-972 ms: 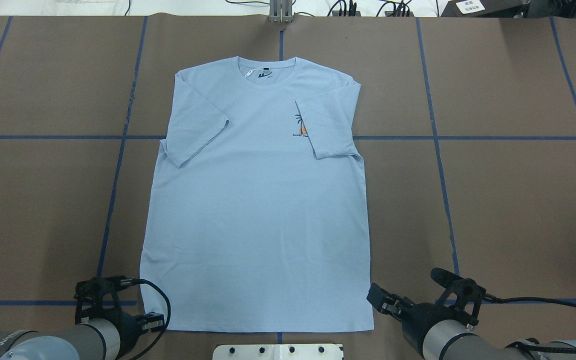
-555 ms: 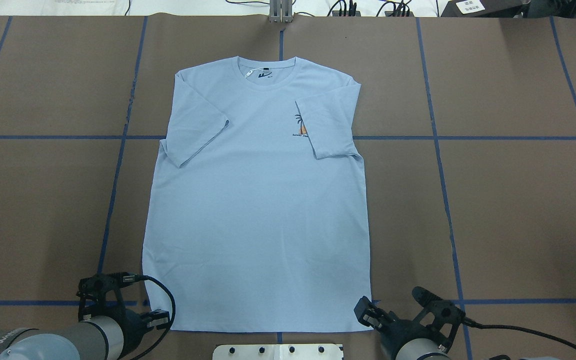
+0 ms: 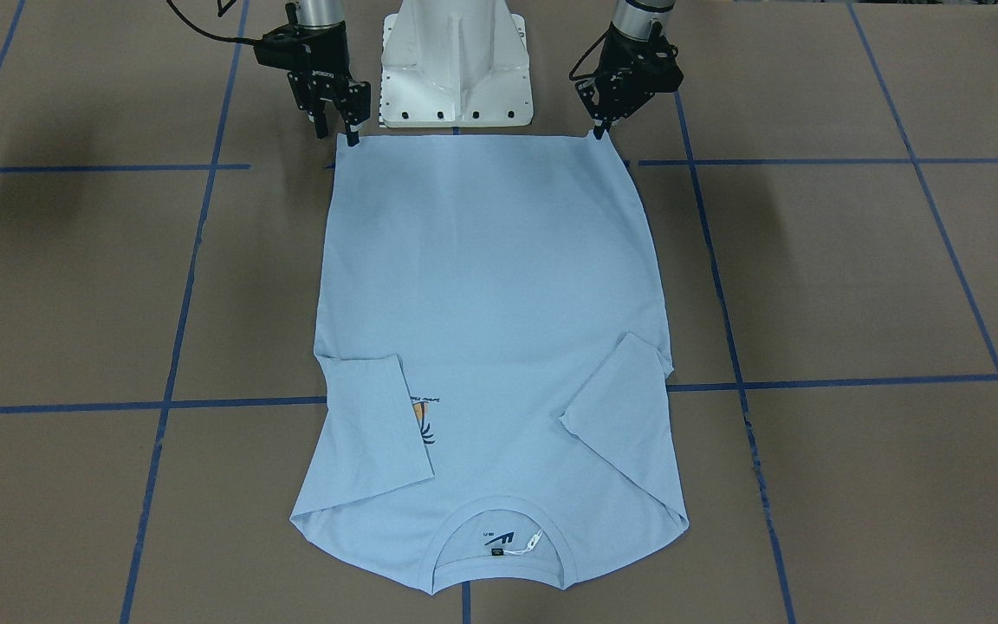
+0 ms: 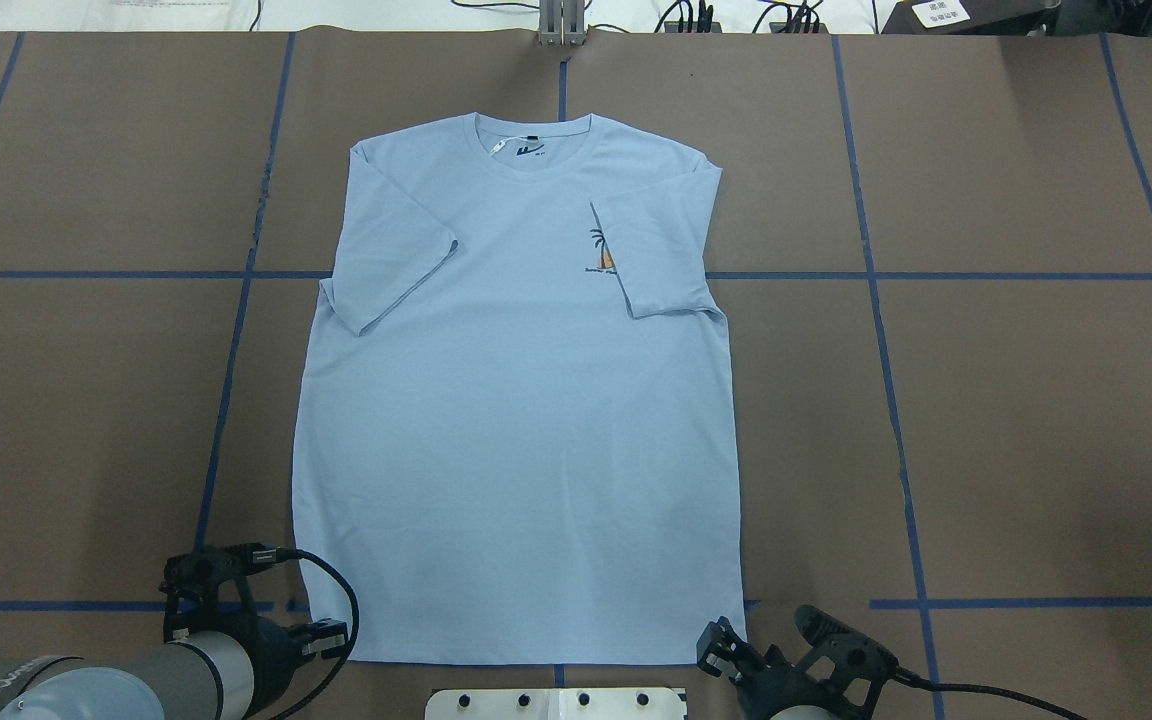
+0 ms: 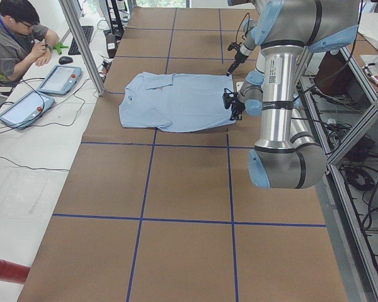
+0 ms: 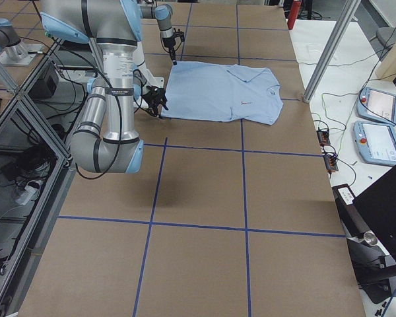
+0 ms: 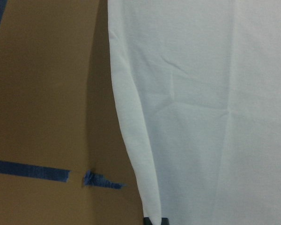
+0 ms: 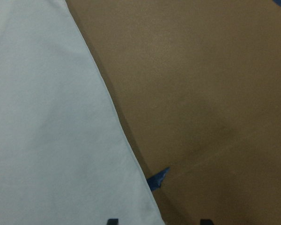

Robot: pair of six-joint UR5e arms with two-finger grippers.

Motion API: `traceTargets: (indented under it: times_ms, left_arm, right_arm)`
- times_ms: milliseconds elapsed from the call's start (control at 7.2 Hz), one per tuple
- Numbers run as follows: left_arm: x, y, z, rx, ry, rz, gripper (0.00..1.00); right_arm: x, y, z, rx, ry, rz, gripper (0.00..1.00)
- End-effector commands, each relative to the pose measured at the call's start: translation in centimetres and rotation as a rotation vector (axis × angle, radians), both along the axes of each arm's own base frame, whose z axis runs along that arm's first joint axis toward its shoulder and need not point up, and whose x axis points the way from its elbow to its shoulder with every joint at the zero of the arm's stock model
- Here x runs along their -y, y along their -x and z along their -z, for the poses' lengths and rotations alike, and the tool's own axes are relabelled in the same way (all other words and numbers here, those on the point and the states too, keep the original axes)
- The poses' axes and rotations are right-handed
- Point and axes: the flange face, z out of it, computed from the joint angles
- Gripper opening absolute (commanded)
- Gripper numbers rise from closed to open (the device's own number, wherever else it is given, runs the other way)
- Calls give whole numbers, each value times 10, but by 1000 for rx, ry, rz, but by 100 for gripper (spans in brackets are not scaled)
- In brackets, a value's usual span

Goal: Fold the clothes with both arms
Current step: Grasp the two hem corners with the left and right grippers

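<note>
Since a second ago: the right gripper [image 4: 726, 645] has slid in along the desk's near edge and now sits at the shirt's hem corner. The left gripper [image 4: 326, 640] has crept a little inward too. On that side the hem edge of the shirt [image 4: 516, 420] has drawn in slightly.

Shirt: flat, front up, mid-desk. The collar [image 4: 534, 140] points to the far edge. The hem lies along the near edge, just in front of the white base [image 3: 456, 61]. Both sleeves are folded in over the chest. The sleeve [image 4: 656, 250] on the robot's right half covers the print [image 4: 599, 250]. The other sleeve [image 4: 391, 250] lies slanted.

Right gripper [image 3: 336, 130]: open. In its wrist view I see two dark fingertips [image 8: 112, 221] set well apart. The shirt's edge runs down between them. Nothing is held.

Left gripper [image 3: 599, 128]: fingers drawn together. Its wrist view shows two dark tips close together with the cloth edge between them, so I read it as nipping the hem corner. The edge there curls up a little, with shadow beside it.

Desk [image 4: 1036, 420]: brown paper, gridded with blue tape [image 4: 1036, 275]. A torn scrap of tape [image 7: 100, 180] lies just beside the hem on the left.
</note>
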Motion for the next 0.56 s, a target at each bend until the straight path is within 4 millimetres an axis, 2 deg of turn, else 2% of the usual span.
traceTargets:
  times_ms: [0, 278, 416]
  left_arm:
    - [0, 0, 1, -2, 0, 0, 0]
    - [0, 0, 1, -2, 0, 0, 0]
    - [0, 0, 1, -2, 0, 0, 0]
  right_arm:
    - [-4, 2, -2, -6, -1, 6, 57]
    - [-9, 3, -3, -7, -1, 14, 54]
    - [-8, 3, -1, 1, 4, 7, 15]
